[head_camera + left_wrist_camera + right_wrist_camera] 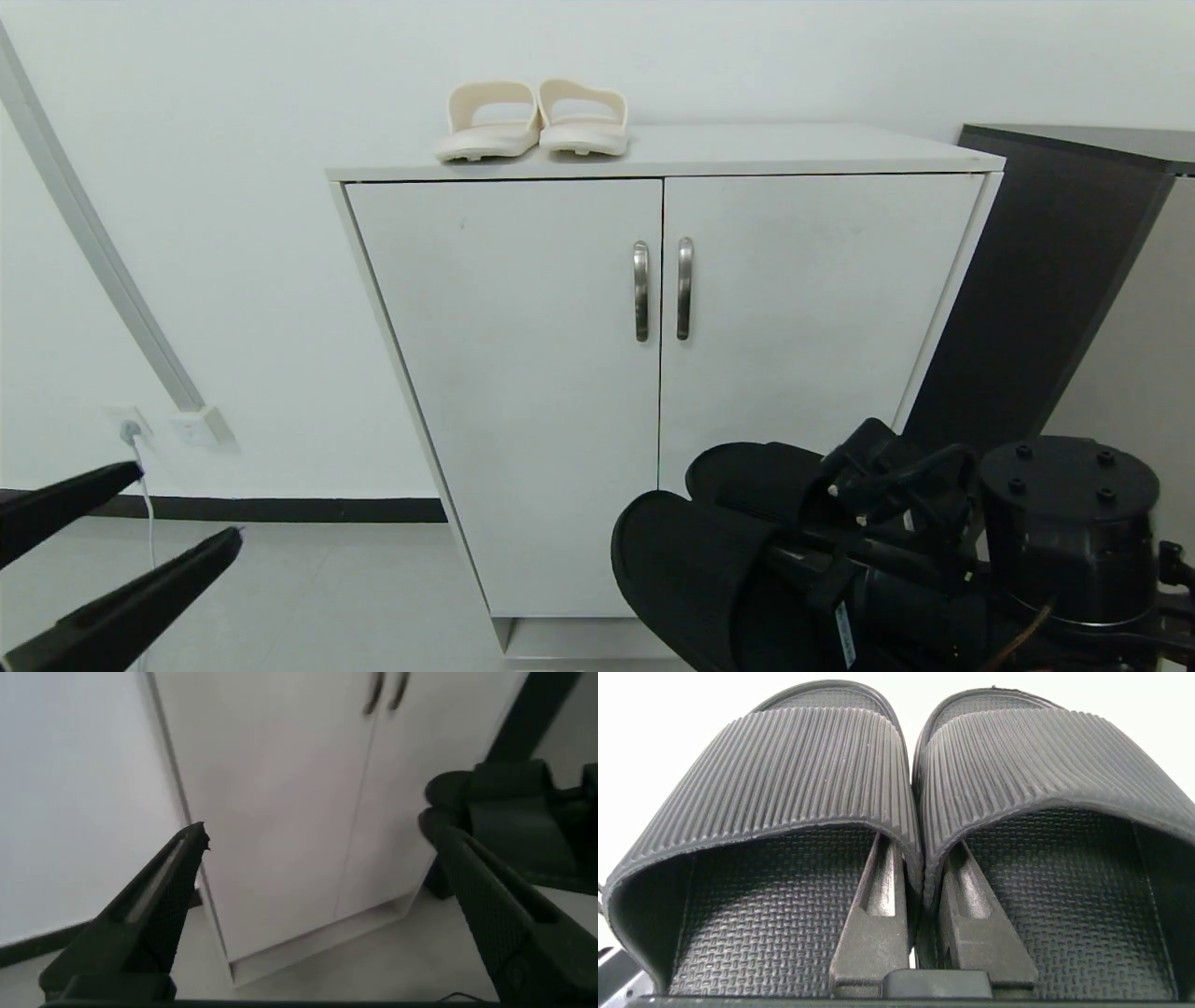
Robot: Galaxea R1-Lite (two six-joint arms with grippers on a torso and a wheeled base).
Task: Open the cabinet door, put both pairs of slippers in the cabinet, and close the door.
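A white two-door cabinet (523,392) stands against the wall with both doors shut; two metal handles (640,290) meet at its middle. A cream pair of slippers (534,119) rests on its top. My right gripper (803,541), low in front of the right door, is shut on a black pair of slippers (691,560), pinching their inner side walls together (920,882) between its fingers (873,915). My left gripper (140,523) hangs open at the lower left, away from the cabinet (308,812), with nothing between its fingers (159,905).
A dark cabinet (1055,280) stands directly right of the white one. A wall socket with a cable (131,431) and a slanted grey conduit (93,233) are on the left wall. Grey floor (327,588) lies open in front left.
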